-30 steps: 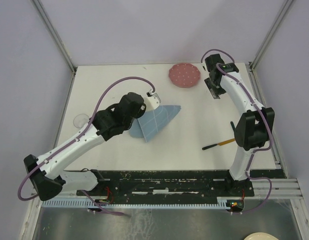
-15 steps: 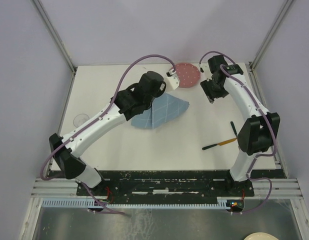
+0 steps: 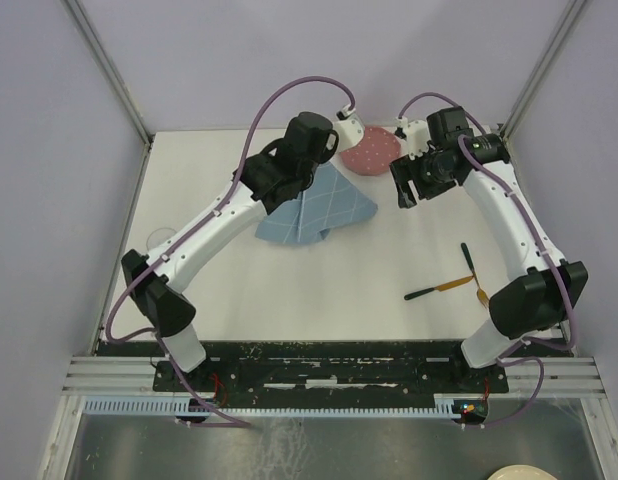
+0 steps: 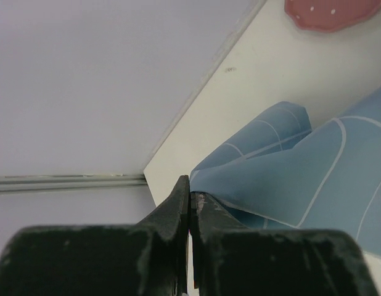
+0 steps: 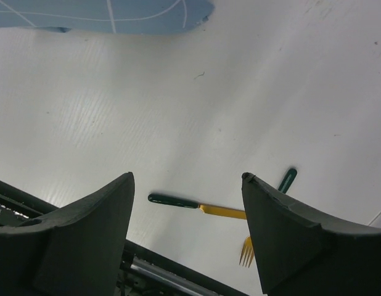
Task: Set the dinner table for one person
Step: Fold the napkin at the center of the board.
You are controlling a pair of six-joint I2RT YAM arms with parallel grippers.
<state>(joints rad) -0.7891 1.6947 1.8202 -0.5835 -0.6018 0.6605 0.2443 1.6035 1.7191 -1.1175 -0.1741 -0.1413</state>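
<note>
On the white dinner table (image 3: 219,290) a blue grid-patterned placemat (image 3: 314,205) lies crumpled, one corner lifted. My left gripper (image 3: 327,160) is shut on that corner at the back centre; in the left wrist view its closed jaws (image 4: 189,185) pinch the edge of the cloth (image 4: 301,179). A pink speckled plate (image 3: 374,150) sits just behind it. Right of the plate, my right gripper (image 3: 402,185) hovers open and holds nothing. Between its fingers (image 5: 187,179) the wrist view shows the table, a knife (image 5: 172,200) and a fork (image 5: 246,251).
The green-handled yellow knife (image 3: 439,288) and fork (image 3: 472,270) lie at the right near side. A clear glass (image 3: 157,240) stands at the left edge. Frame posts and purple walls close the table in at the back and sides.
My left arm has carried the placemat's corner back and to the right, up beside the plate. The right gripper has swung left and nearer, and its jaws have widened.
</note>
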